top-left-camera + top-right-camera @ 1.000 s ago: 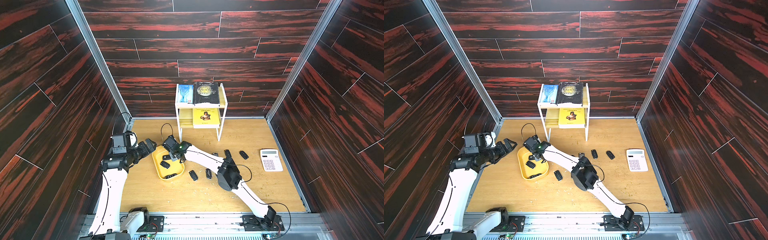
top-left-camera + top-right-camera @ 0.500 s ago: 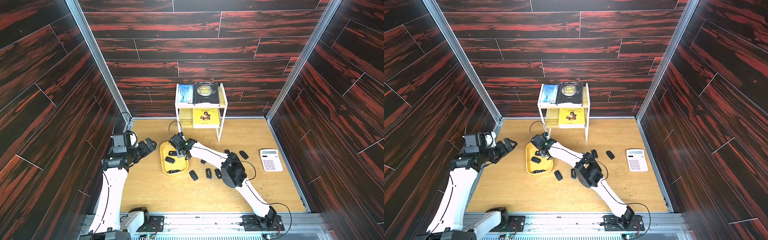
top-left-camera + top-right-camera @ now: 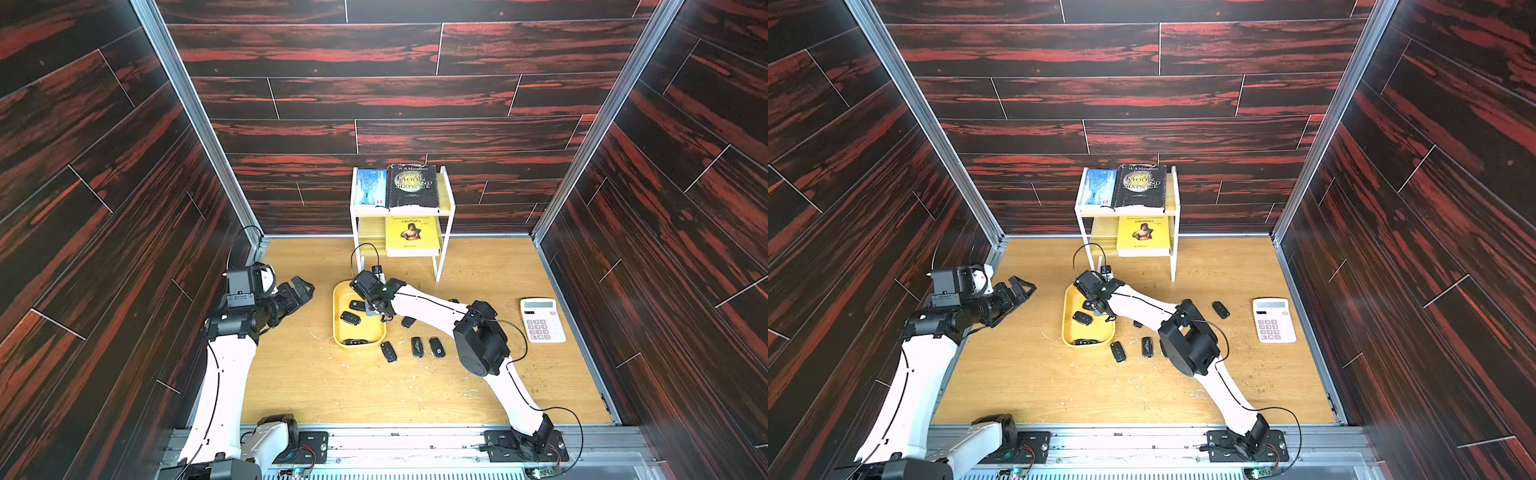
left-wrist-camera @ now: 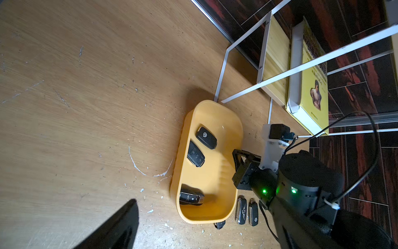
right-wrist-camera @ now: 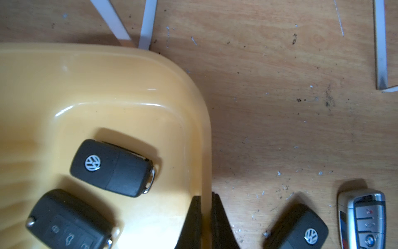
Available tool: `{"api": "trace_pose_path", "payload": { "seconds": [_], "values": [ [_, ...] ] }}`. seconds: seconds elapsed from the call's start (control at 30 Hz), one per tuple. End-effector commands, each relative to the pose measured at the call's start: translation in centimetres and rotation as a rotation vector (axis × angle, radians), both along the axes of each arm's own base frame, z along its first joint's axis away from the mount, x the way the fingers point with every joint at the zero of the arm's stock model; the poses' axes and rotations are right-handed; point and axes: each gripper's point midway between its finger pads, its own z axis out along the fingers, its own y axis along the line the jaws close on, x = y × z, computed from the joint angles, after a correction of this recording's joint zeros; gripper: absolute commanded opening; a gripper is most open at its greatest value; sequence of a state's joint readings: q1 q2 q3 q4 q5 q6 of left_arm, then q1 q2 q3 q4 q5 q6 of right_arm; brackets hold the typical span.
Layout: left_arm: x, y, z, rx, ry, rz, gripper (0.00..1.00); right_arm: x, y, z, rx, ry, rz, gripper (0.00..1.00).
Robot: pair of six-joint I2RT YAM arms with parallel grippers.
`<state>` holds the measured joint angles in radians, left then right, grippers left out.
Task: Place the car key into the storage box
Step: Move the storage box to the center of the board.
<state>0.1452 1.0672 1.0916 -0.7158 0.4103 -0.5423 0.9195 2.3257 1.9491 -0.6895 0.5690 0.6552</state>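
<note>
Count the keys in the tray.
3. A logo-up key and a buttons-up key lie side by side toward the shelf end of the tray; the third key lies at the opposite end. None seems hidden in the left wrist view.

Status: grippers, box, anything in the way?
Left gripper open, off to the side. Right gripper shut on storage box rim. Three car keys inside, loose keys beside it. Shelf leg at its far end.

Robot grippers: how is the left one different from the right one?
The left gripper has its fingers spread wide, holding nothing; the right gripper has its fingers shut on the rim of the storage box. The left gripper hangs apart from the box; the right gripper sits at its edge. Both are black.
</note>
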Motion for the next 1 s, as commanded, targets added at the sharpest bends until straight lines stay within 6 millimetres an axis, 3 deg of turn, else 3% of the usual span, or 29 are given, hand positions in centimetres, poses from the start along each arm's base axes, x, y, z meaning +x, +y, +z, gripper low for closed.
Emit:
{"api": "trace_pose_path", "payload": {
  "seconds": [0.0,0.1,0.33,0.57,0.8,0.97],
  "values": [
    [0.0,0.0,-0.2,-0.008,-0.004,-0.001,1.0,-1.0,-2.3,-2.1,-0.08,0.059,-0.019,0.0],
    [0.0,0.0,-0.3,-0.009,-0.002,-0.003,1.0,-1.0,-2.1,-2.1,-0.067,0.063,-0.018,0.04],
    [-0.2,-0.4,-0.2,-0.018,-0.005,-0.024,1.0,-0.6,-1.4,-1.4,-0.047,0.044,0.0,0.66],
    [0.2,-1.2,-0.4,-0.054,-0.033,-0.066,1.0,-0.3,-1.1,0.8,0.002,-0.022,0.026,0.98],
    [0.4,-1.4,-1.4,-0.064,-0.006,-0.072,1.0,-1.1,-1.8,6.8,0.118,-0.145,0.079,0.99],
    [0.0,-2.3,-1.9,-0.037,0.012,-0.102,1.0,-3.2,-3.1,11.8,0.197,-0.24,0.16,0.98]
  ]
}}
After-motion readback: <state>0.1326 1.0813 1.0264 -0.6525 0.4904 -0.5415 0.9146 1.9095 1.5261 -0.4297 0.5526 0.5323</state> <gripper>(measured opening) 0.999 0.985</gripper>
